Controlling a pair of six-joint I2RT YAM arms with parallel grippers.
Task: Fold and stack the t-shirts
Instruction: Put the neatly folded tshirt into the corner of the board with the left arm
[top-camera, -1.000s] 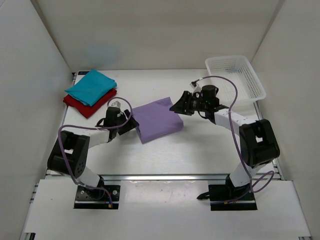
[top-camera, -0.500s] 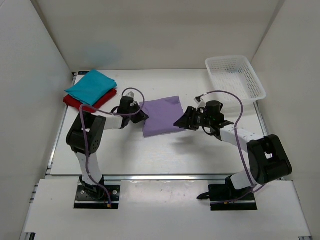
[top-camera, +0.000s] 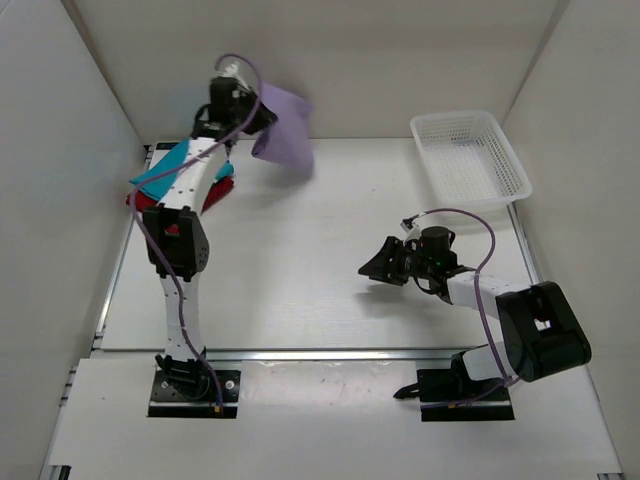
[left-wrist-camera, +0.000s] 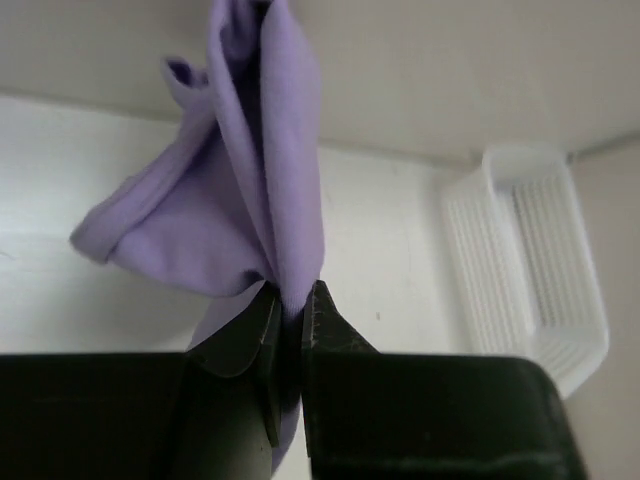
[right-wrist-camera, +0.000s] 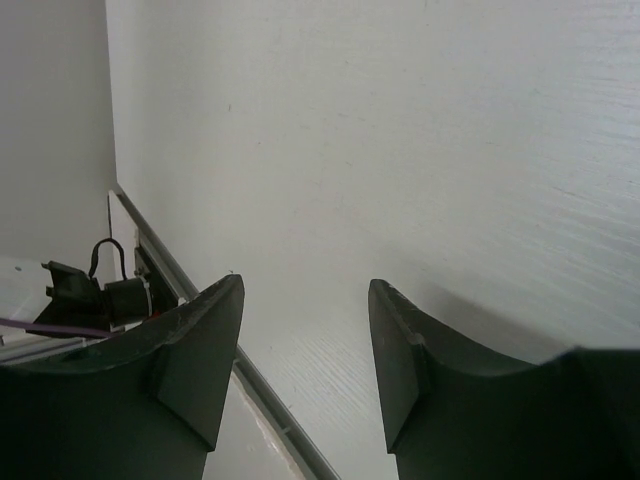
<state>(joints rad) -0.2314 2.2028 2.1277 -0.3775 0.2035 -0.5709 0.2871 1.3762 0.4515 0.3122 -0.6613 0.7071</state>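
Observation:
The pale lavender t-shirt (top-camera: 284, 136) hangs in the air at the back left, pinched by an edge in my left gripper (top-camera: 247, 108), which is shut on it. In the left wrist view the cloth (left-wrist-camera: 250, 190) droops in folds from the closed jaws of that gripper (left-wrist-camera: 292, 290). Below the raised left arm lies the teal-blue t-shirt (top-camera: 160, 176) on top of the dark red t-shirt (top-camera: 219, 189), both partly hidden by the arm. My right gripper (top-camera: 375, 268) stands open and empty low over the table's right half, its fingers (right-wrist-camera: 190, 340) apart over the bare table (right-wrist-camera: 330, 150).
A white mesh basket (top-camera: 470, 155) stands at the back right, also seen in the left wrist view as the basket (left-wrist-camera: 530, 260). White walls close in the table on the left, back and right. The table's metal rail (right-wrist-camera: 200, 290) runs near the right gripper.
My left gripper closed on the lavender shirt and lifted it from the table's middle up to the back left. The right gripper drew back from the shirt's edge, staying open.

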